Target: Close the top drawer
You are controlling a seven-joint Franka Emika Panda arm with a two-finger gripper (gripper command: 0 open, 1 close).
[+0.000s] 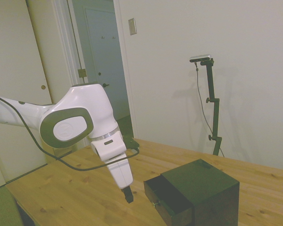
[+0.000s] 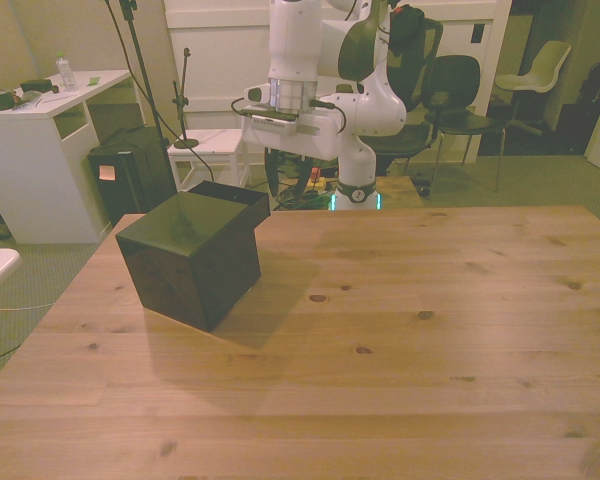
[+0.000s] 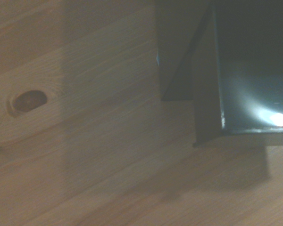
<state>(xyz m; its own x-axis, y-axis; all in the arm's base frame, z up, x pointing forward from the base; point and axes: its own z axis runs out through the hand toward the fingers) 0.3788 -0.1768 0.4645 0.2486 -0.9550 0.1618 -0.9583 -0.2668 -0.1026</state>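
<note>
A small dark wooden cabinet (image 1: 203, 186) (image 2: 185, 255) stands on the wooden table. Its top drawer (image 1: 167, 194) (image 2: 235, 198) is pulled out, with a brass knob (image 1: 154, 204) on its front. My gripper (image 1: 128, 196) (image 2: 271, 178) hangs well above the table, a short way in front of the drawer's face and apart from it. Its fingers are partly open with nothing between them. In the wrist view the drawer's open corner and shiny dark inside (image 3: 254, 70) show close by, over the table boards.
The wooden table (image 2: 410, 330) stretches wide to the front view's right of the cabinet. A knot in the wood (image 3: 28, 100) lies near the drawer. A white desk (image 2: 40, 130), a black bin (image 2: 130, 170) and chairs (image 2: 460, 90) stand beyond the table.
</note>
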